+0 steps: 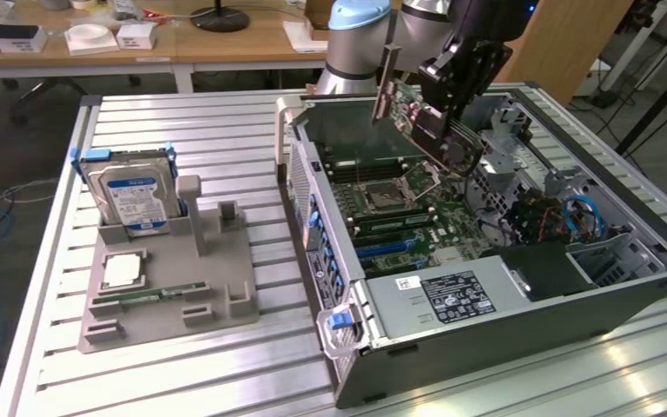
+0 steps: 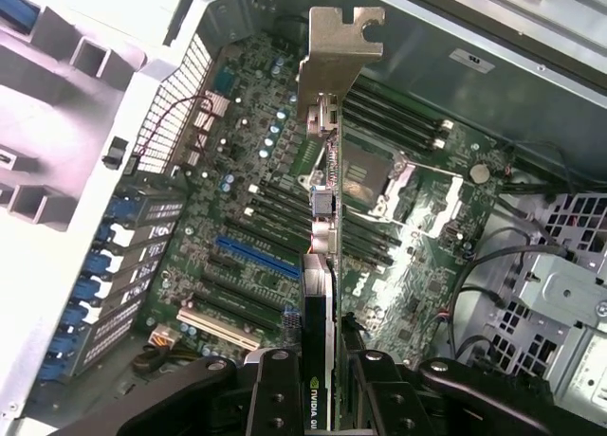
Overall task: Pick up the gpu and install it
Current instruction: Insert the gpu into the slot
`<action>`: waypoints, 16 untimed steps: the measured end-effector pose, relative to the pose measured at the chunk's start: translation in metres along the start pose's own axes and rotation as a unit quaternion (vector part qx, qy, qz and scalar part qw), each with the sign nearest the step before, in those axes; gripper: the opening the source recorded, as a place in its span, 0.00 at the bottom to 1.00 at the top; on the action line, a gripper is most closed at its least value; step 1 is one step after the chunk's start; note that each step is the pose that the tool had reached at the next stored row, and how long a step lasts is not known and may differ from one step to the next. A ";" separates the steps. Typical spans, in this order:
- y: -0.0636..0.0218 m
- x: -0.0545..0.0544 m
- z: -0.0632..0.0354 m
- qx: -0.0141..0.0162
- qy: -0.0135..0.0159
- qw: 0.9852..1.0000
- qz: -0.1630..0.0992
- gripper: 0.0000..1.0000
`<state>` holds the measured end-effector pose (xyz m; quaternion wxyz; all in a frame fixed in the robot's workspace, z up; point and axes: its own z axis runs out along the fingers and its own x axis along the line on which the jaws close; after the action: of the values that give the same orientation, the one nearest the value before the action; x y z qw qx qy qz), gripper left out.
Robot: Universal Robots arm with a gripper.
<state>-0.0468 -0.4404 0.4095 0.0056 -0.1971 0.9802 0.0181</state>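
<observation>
The black two-fingered gripper point(image 1: 444, 97) stood partly closed, clamped on the thin green gpu card with a silver end bracket point(image 1: 403, 106). The card hung tilted above the green motherboard point(image 1: 409, 228), inside the open grey computer case point(image 1: 507, 360).

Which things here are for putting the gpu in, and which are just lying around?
For the job: the gpu, gripped in the pincer; the open computer case below it; its motherboard.
Lying about: the hard drive, processor chip and memory stick on the grey holder.
</observation>
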 end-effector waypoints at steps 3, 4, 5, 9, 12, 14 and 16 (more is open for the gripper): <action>0.0003 0.000 0.0001 0.000 0.000 1.000 -0.005 0.26; 0.0004 0.000 0.0001 0.000 0.000 1.000 -0.006 0.26; 0.0006 0.000 0.0001 0.000 0.000 1.000 -0.006 0.26; 0.0010 0.000 0.0002 0.000 0.000 1.000 -0.008 0.26; 0.0010 0.000 0.0001 0.000 0.000 1.000 -0.009 0.26; 0.0010 0.000 0.0001 0.000 0.000 1.000 -0.009 0.26; 0.0010 0.000 0.0001 0.000 0.000 1.000 -0.010 0.26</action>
<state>-0.0468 -0.4392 0.4095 0.0054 -0.2069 0.9782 0.0182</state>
